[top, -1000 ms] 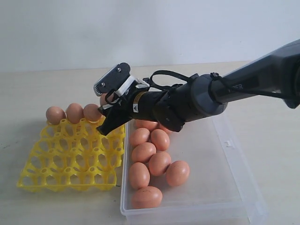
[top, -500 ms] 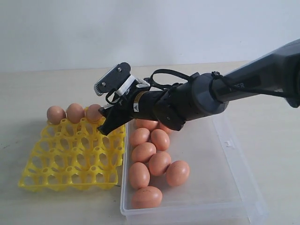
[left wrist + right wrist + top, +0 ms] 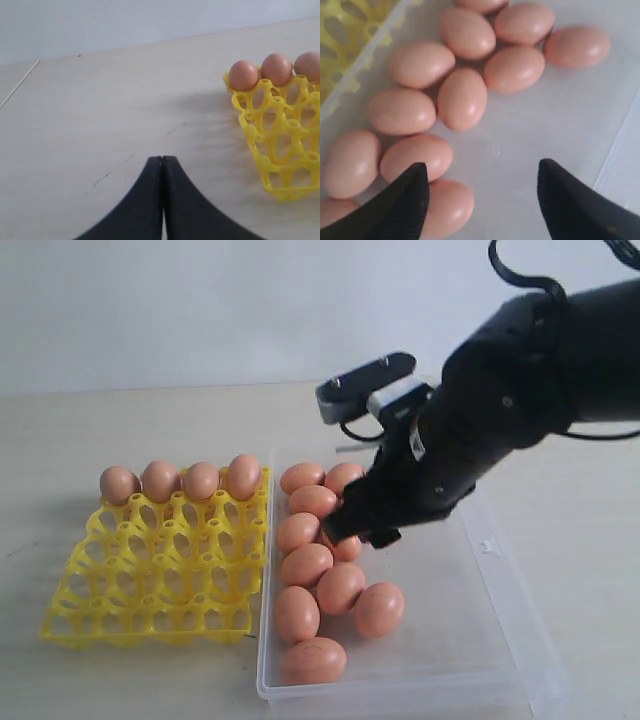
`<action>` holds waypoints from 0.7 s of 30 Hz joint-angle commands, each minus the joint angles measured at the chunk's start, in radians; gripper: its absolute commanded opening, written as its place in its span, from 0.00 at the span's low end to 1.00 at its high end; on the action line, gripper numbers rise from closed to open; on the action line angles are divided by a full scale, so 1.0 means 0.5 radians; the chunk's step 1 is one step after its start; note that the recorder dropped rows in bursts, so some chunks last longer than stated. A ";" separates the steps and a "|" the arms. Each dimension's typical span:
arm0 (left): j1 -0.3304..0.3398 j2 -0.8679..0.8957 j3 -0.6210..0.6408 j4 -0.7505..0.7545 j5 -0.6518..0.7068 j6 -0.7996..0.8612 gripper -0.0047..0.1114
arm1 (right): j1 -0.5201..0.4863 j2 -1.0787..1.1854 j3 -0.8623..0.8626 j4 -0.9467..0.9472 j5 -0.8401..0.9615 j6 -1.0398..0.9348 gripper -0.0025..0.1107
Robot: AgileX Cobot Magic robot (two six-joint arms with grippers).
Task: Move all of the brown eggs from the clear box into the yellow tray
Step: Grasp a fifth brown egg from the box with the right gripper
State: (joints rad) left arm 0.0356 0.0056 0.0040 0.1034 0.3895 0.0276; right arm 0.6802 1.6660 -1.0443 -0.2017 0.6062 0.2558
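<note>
Pale table [image 3: 120, 680], plain wall [image 3: 200, 300] behind. The yellow tray [image 3: 140, 632] sat at left, with the clear box [image 3: 470, 640] just beside it on the right, its long side running near to far. Four brown eggs [image 3: 201, 481] stood in the tray's far row, one per cup, long axes upright. The others lay on their sides in the left part of the box floor, bunched and touching, with long axes pointing in mixed directions; the nearest egg [image 3: 313, 661] lay left to right. The right arm [image 3: 520, 370] reached in from the far right and blocked our view of the middle of the box, covering parts of several eggs. The right gripper [image 3: 362, 530] hung over the cluster, claw wide and holding nothing. In the wrist view one finger [image 3: 405, 200] overlapped two eggs and the other was over bare floor. The left gripper [image 3: 162, 162] sat over bare table, apart from the tray, claw pinched together and empty.
</note>
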 commanded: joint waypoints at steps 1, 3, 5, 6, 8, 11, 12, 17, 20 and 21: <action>-0.011 -0.011 -0.008 -0.005 -0.018 -0.010 0.04 | -0.010 -0.036 0.223 0.191 -0.124 0.087 0.60; -0.011 -0.011 -0.008 -0.005 -0.018 -0.010 0.04 | -0.010 -0.036 0.261 0.269 -0.142 0.097 0.61; -0.011 -0.011 -0.008 -0.005 -0.018 -0.010 0.04 | -0.010 -0.036 0.294 0.337 -0.227 0.142 0.61; -0.011 -0.011 -0.008 -0.005 -0.018 -0.010 0.04 | -0.010 -0.036 0.312 0.377 -0.291 0.145 0.61; -0.011 -0.011 -0.008 -0.005 -0.018 -0.010 0.04 | -0.010 -0.032 0.336 0.430 -0.384 0.173 0.61; -0.011 -0.011 -0.008 -0.005 -0.018 -0.010 0.04 | -0.010 -0.009 0.340 0.448 -0.394 0.173 0.61; -0.011 -0.011 -0.008 -0.005 -0.018 -0.010 0.04 | -0.010 0.005 0.340 0.448 -0.394 0.173 0.61; -0.011 -0.011 -0.008 -0.005 -0.018 -0.010 0.04 | -0.024 0.073 0.340 0.449 -0.427 0.176 0.61; -0.011 -0.011 -0.008 -0.005 -0.018 -0.010 0.04 | -0.027 0.121 0.340 0.449 -0.427 0.176 0.61; -0.011 -0.011 -0.008 -0.005 -0.018 -0.010 0.04 | -0.027 0.138 0.340 0.449 -0.427 0.176 0.61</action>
State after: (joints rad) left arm 0.0356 0.0056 0.0040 0.1034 0.3895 0.0276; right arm 0.6741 1.7175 -0.8807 0.0226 0.4091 0.3431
